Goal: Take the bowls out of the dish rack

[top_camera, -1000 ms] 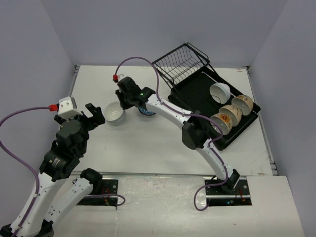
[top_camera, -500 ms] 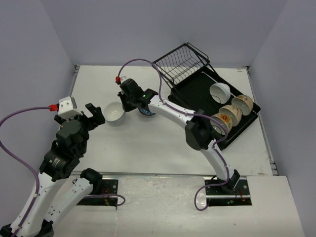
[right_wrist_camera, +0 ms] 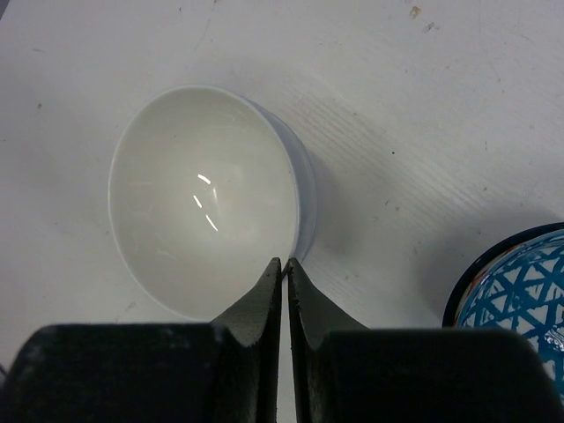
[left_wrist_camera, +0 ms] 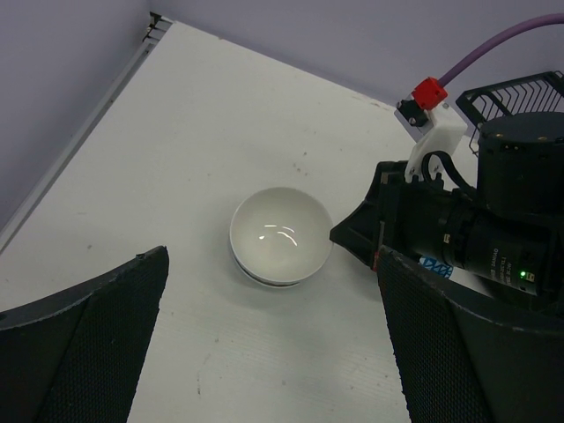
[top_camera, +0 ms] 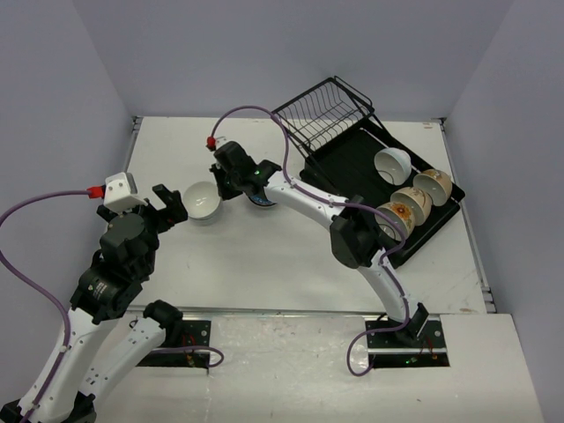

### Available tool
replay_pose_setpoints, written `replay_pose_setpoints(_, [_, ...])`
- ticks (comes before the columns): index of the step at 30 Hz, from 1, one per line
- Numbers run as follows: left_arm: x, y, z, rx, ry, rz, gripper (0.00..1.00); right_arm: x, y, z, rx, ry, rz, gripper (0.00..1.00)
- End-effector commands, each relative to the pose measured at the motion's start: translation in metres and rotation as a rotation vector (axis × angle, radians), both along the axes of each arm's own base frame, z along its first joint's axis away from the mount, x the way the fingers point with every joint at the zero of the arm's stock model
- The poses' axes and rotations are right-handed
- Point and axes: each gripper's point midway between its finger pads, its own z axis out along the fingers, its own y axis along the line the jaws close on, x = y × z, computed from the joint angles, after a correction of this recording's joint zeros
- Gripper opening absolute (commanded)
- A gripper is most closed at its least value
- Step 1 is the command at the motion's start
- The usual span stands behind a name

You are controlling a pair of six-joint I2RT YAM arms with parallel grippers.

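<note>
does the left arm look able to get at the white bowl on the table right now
Probably yes: the left gripper is open beside the white bowl with bare table between them. But the right gripper is shut on the bowl's opposite rim, so taking it might clash.

Soft, even light falls from overhead, leaving the white table [top_camera: 264,264] bright but not washed out. Shadows stay faint: a pale grey one fringes the white bowl [right_wrist_camera: 207,198], whose glaze carries a few small glints. The fingers [left_wrist_camera: 88,352] of the left gripper [left_wrist_camera: 272,253] fill the near corners as dark, grainy, out-of-focus masses. The overhead view is sharp throughout.
</note>
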Motion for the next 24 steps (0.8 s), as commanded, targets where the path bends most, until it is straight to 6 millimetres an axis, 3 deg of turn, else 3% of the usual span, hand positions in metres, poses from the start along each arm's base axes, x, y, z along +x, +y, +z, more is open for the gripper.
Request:
replay_pose_setpoints(1, [0.004,0.001,0.002,0.013,-0.018,0.004,1.00,-0.006,0.014,0.017,0.048,0.003,0.021,0.04])
replay_pose_setpoints(4, [0.004,0.000,0.002,0.013,-0.018,0.002,1.00,-0.006,0.014,0.008,0.045,0.018,0.013,0.04])
replay_pose_setpoints(7, [0.005,-0.001,0.002,0.014,-0.016,-0.003,1.00,-0.009,0.010,0.031,0.074,-0.009,0.008,0.07])
replay_pose_setpoints(8, [0.006,-0.001,0.001,0.015,-0.013,-0.003,1.00,-0.008,0.008,0.028,0.070,-0.007,0.006,0.10])
replay_pose_setpoints(11, [0.006,-0.002,0.001,0.014,-0.012,-0.005,1.00,-0.012,0.005,0.064,0.109,-0.046,0.020,0.16])
replay_pose_setpoints(12, [0.006,-0.002,0.002,0.012,-0.013,-0.005,1.00,-0.015,0.001,0.091,0.142,-0.078,0.028,0.18])
replay_pose_setpoints(14, [0.006,-0.003,0.002,0.008,-0.012,-0.011,1.00,-0.020,-0.004,0.124,0.178,-0.122,0.039,0.25])
replay_pose_setpoints(15, [0.007,-0.005,0.003,0.004,-0.013,-0.021,1.00,-0.025,-0.013,0.160,0.213,-0.175,0.052,0.27])
replay_pose_setpoints(17, [0.007,-0.008,0.004,-0.008,-0.013,-0.036,1.00,-0.030,-0.027,0.193,0.231,-0.230,0.057,0.30])
replay_pose_setpoints(18, [0.007,-0.013,0.005,-0.025,-0.012,-0.056,1.00,-0.035,-0.044,0.219,0.230,-0.287,0.045,0.31])
replay_pose_setpoints(19, [0.007,-0.017,0.005,-0.036,-0.012,-0.073,1.00,-0.035,-0.055,0.230,0.226,-0.315,0.033,0.34])
replay_pose_setpoints(20, [0.007,-0.020,0.006,-0.050,-0.015,-0.088,1.00,-0.037,-0.067,0.237,0.210,-0.339,0.027,0.36])
replay_pose_setpoints(21, [0.007,-0.028,0.005,-0.068,-0.012,-0.128,1.00,-0.037,-0.081,0.225,0.165,-0.337,-0.003,0.37])
replay_pose_setpoints(22, [0.007,-0.034,0.005,-0.100,-0.012,-0.147,1.00,-0.043,-0.105,0.249,0.182,-0.377,-0.033,0.41])
replay_pose_setpoints(23, [0.008,-0.040,0.005,-0.121,-0.018,-0.174,1.00,-0.044,-0.120,0.248,0.161,-0.389,-0.060,0.43])
replay_pose_setpoints(24, [0.008,-0.053,0.004,-0.147,-0.013,-0.235,1.00,-0.045,-0.136,0.225,0.097,-0.373,-0.079,0.45])
